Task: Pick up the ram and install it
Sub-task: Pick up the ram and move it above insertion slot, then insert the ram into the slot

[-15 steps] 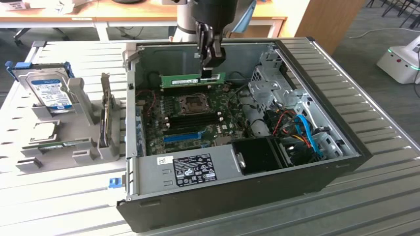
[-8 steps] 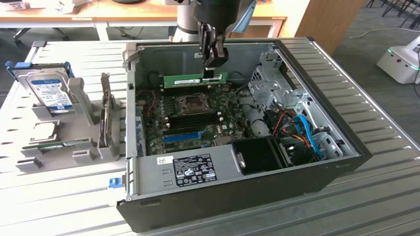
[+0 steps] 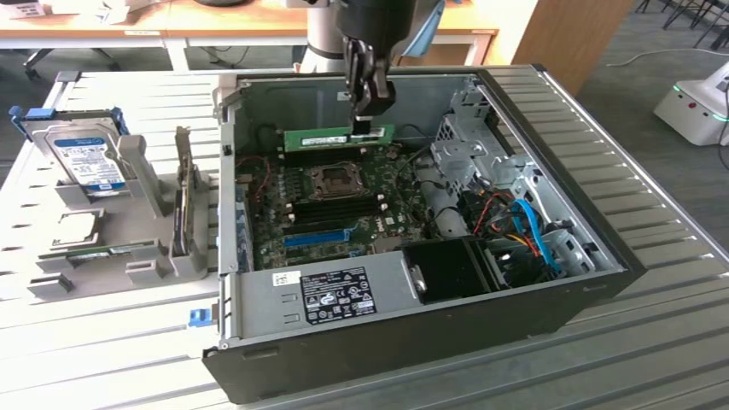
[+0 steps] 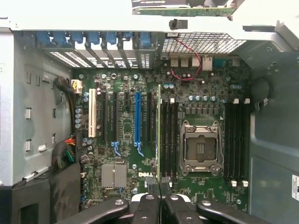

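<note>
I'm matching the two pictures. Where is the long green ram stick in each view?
Exterior view: the long green ram stick lies level, gripped by the tool, just beyond the square silver CPU socket.
Wrist view: seen edge-on, a thin green strip beside that socket.
Shared landmark: the CPU socket.

I take this for a robotics lab in an office room. Beyond the jaws stand wooden desks on grey carpet. A white machine with a green light sits off to one side of them. Beneath them an open computer case lies on a ribbed metal bench.
</note>
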Robot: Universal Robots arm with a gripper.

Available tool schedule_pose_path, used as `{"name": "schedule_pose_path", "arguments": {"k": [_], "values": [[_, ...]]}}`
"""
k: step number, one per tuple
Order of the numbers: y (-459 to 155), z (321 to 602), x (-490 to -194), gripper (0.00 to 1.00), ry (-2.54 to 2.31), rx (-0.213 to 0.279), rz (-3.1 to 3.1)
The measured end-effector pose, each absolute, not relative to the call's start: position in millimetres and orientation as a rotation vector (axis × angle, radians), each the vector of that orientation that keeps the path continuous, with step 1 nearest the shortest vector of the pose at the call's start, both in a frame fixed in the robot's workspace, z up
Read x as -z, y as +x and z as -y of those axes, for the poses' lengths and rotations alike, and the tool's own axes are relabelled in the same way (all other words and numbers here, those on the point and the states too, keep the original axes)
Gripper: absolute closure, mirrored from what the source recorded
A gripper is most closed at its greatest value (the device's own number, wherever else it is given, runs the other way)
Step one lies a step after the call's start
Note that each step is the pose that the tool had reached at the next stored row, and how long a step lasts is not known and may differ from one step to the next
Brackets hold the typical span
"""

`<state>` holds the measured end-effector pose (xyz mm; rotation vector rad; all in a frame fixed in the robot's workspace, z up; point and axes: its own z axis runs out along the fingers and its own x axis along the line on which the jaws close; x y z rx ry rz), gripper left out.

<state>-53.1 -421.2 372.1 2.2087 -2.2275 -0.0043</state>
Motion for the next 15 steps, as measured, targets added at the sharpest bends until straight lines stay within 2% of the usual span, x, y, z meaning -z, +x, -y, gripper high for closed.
{"name": "schedule_pose_path", "arguments": {"k": [15], "values": [[-53.1,412.2,-370.9,0.88,2.209,0.004,2.228]]}}
